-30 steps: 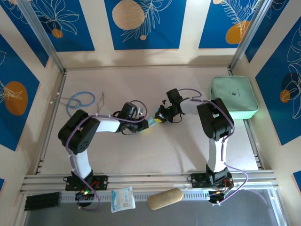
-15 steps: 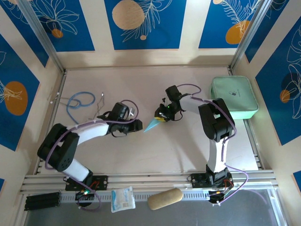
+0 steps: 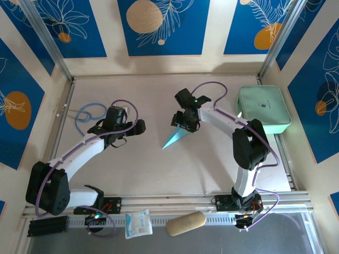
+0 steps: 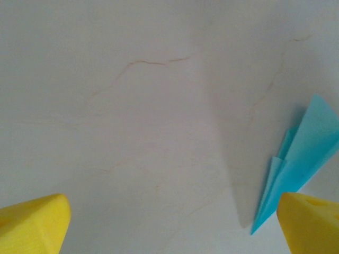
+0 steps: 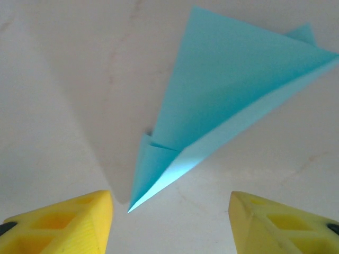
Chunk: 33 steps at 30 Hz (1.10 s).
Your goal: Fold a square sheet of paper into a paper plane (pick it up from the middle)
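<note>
Item: plane (image 5: 222,100), folded, lying free on the table (image 3: 212,164) just ahead of the right gripper (image 5: 175,222), whose jaws stood apart with nothing between them. The left gripper (image 4: 169,227), jaws wide and likewise empty, had the plane off to one side, its nose just beside one fingertip. Handling, by my judgement: the step was release, best done by lifting both grippers straight up so no finger brushed a wing or sprang the folds. Orientation: long axis along the centre crease, nose aimed back toward the right jaws' gap, tail spreading away from them.
</note>
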Each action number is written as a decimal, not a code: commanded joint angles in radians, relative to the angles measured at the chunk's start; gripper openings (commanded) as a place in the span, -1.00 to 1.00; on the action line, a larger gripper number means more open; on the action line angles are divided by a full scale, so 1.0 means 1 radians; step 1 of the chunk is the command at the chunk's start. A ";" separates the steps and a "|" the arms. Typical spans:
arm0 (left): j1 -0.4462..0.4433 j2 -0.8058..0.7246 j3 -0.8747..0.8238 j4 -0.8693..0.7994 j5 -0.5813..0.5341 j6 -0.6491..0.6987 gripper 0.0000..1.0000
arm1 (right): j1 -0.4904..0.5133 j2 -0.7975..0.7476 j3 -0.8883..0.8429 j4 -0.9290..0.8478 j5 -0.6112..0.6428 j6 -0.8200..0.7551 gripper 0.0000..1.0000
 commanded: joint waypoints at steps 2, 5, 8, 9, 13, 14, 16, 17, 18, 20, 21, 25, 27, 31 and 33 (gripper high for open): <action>0.029 -0.015 -0.040 0.033 0.026 0.022 0.99 | 0.038 0.073 0.054 -0.119 0.150 0.199 0.23; 0.032 -0.005 -0.053 0.054 0.054 0.018 0.99 | 0.041 0.111 0.071 -0.116 0.161 0.254 0.24; 0.034 0.007 -0.059 0.067 0.073 0.015 0.99 | 0.041 0.144 0.093 -0.107 0.158 0.270 0.24; 0.034 0.012 -0.061 0.068 0.080 0.015 0.99 | 0.042 0.158 0.104 -0.112 0.157 0.274 0.24; 0.035 0.025 -0.062 0.074 0.096 0.013 0.99 | 0.042 0.194 0.117 -0.133 0.141 0.290 0.19; 0.035 0.026 -0.064 0.076 0.098 0.012 0.99 | 0.041 0.196 0.113 -0.133 0.136 0.294 0.16; 0.037 0.030 -0.063 0.082 0.101 0.009 0.99 | 0.041 0.194 0.098 -0.132 0.132 0.305 0.08; 0.036 0.031 -0.062 0.083 0.101 0.007 0.99 | 0.040 0.191 0.089 -0.125 0.127 0.307 0.03; 0.037 0.033 -0.061 0.085 0.100 0.005 0.99 | 0.039 0.184 0.081 -0.121 0.122 0.312 -0.06; 0.038 0.034 -0.059 0.087 0.101 0.000 0.99 | 0.039 0.169 0.062 -0.106 0.119 0.317 -0.17; 0.040 0.034 -0.059 0.089 0.099 -0.004 0.99 | 0.035 0.162 0.054 -0.095 0.114 0.317 -0.27; 0.049 0.034 -0.062 0.101 0.107 -0.023 0.99 | 0.021 0.143 0.027 -0.055 0.074 0.303 -0.64; 0.060 0.032 -0.063 0.105 0.116 -0.033 0.99 | 0.016 0.130 0.017 -0.035 0.063 0.279 -0.80; 0.093 0.021 -0.071 0.113 0.143 -0.058 0.99 | 0.017 0.094 0.017 0.036 0.025 0.171 -0.89; 0.116 0.013 -0.083 0.129 0.163 -0.076 0.99 | 0.020 0.079 0.033 0.068 -0.021 0.094 -0.91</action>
